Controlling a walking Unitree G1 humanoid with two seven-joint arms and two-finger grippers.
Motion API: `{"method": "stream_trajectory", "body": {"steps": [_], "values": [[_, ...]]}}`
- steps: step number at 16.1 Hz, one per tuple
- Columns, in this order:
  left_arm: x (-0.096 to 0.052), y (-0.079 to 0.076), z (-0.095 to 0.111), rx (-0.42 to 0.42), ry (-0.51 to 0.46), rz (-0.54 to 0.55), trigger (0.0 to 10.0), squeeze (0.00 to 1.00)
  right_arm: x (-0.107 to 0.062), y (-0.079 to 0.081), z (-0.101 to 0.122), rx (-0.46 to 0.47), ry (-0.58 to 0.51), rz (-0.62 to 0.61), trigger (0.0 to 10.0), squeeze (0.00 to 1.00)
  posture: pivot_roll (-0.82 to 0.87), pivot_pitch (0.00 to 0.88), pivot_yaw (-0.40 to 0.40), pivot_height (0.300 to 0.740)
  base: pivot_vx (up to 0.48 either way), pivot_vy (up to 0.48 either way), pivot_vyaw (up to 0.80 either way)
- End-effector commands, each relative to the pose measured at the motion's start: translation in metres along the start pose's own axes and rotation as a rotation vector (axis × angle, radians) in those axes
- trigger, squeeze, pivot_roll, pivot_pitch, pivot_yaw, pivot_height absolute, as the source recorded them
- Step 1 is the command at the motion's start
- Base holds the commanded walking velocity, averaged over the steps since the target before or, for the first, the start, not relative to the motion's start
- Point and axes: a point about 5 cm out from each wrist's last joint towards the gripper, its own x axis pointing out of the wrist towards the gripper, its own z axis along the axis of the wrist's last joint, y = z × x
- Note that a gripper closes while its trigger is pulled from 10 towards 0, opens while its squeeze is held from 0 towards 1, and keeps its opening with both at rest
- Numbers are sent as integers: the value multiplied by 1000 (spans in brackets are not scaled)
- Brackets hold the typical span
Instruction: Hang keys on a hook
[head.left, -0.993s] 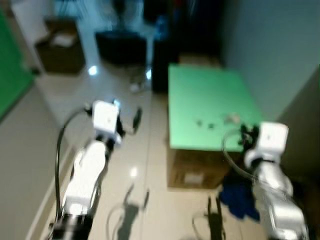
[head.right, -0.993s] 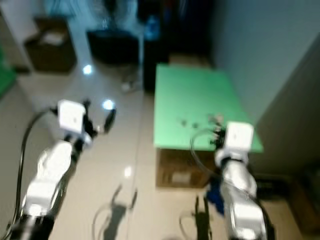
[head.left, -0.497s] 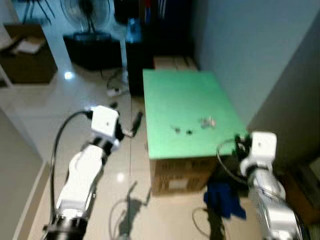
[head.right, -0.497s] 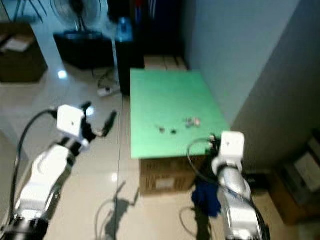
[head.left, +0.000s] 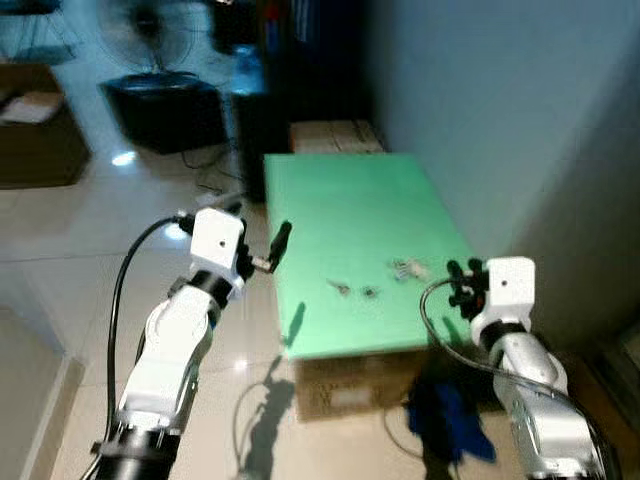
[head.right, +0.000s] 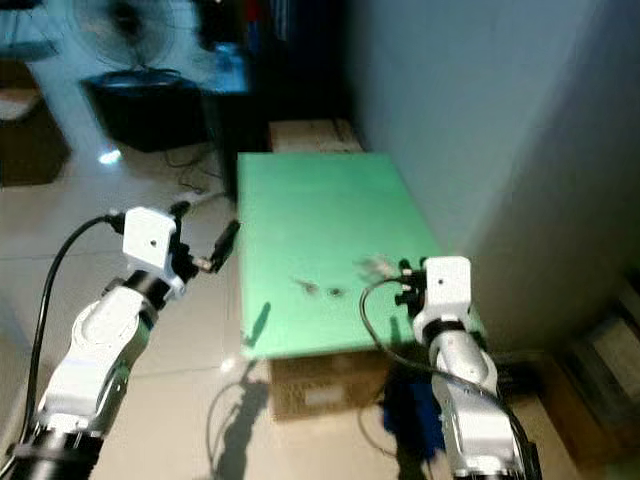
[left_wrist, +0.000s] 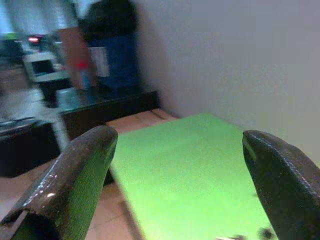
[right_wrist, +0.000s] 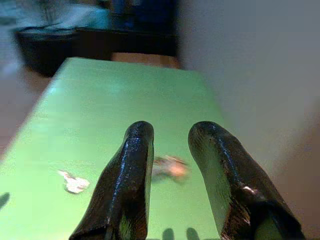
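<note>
A small bunch of keys (head.left: 407, 267) lies on the green table (head.left: 350, 200), toward its near right part. Two smaller bits (head.left: 354, 290) rest just left of it. My left gripper (left_wrist: 177, 140) hangs open and empty by the table's left edge, and one black finger (head.left: 279, 243) is seen from the head. My right gripper (right_wrist: 172, 129) is held well above the near right corner, pointing at the keys (right_wrist: 170, 167), which lie a short way beyond its tips. Its fingers (right_wrist: 136, 165) stand close together with nothing between them.
A cardboard box (head.left: 345, 388) sits under the table and a blue cloth (head.left: 447, 420) lies on the floor beside it. A grey wall (head.left: 500, 120) runs along the right. Behind the table stand more boxes (head.left: 335, 135), a dark cabinet (head.left: 300, 60) and a fan (head.right: 120, 20).
The camera has swung right and come closer, so the table now sits in the middle. Both arms have moved; the left gripper now stands by the table's left edge.
</note>
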Motion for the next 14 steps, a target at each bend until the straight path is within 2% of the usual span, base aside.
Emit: {"method": "stream_trajectory", "body": {"steps": [1, 3, 6, 8, 11, 14], "values": [[-5, 8, -2, 13, 17, 15, 10000, 0, 0, 13, 1, -4, -7, 52, 10000, 0, -53, 0, -38, 740, 409, 0, 800], [-4, 7, -3, 17, 20, 5, 10000, 0, -1, 11, -3, 23, 4, 32, 10000, 0, -56, 0, -32, 740, 411, 0, 0], [-7, 6, -9, 16, 53, -7, 10000, 0, -6, 3, -14, -9, 68, -3, 10000, 0, -85, 1, -11, 740, 395, 0, 0], [-6, -1, -11, -10, 62, -19, 10000, 0, -10, 0, -20, -6, 102, -8, 10000, 0, -83, 9, -13, 740, 371, 0, 0], [-9, -10, -12, -35, 66, -63, 10000, 0, -16, 0, -29, -19, 157, 2, 10000, 0, -83, 25, -22, 740, 0, 0, 0], [-11, -12, -14, -43, 72, -82, 10000, 0, -19, -1, -35, -18, 191, -6, 10000, 0, -84, 30, -20, 740, 0, 0, 0]]}}
